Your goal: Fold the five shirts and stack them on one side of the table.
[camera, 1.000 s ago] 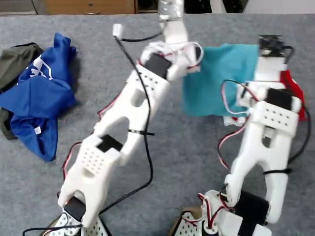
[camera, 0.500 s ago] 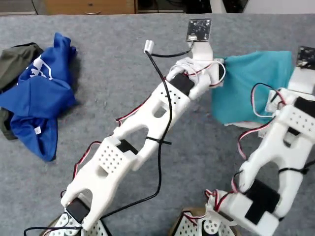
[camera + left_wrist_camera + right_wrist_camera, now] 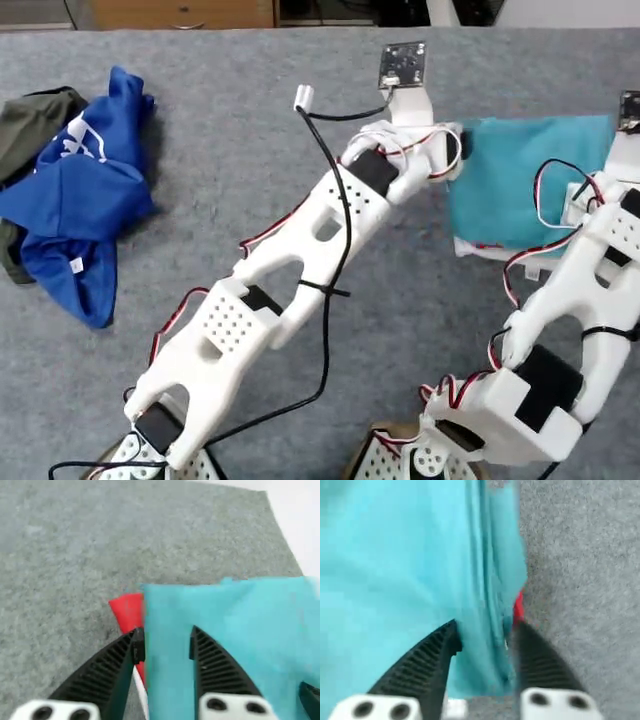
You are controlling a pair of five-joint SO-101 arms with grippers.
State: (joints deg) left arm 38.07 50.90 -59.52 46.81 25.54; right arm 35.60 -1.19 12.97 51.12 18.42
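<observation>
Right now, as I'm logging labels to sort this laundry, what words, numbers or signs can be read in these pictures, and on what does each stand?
No text can be read here.
White print on the blue shirt: crumpled and too blurred to read.
Small white tag near that shirt's lower edge: too small to read.
Teal shirt and red shirt: no print on the parts that show.
</observation>
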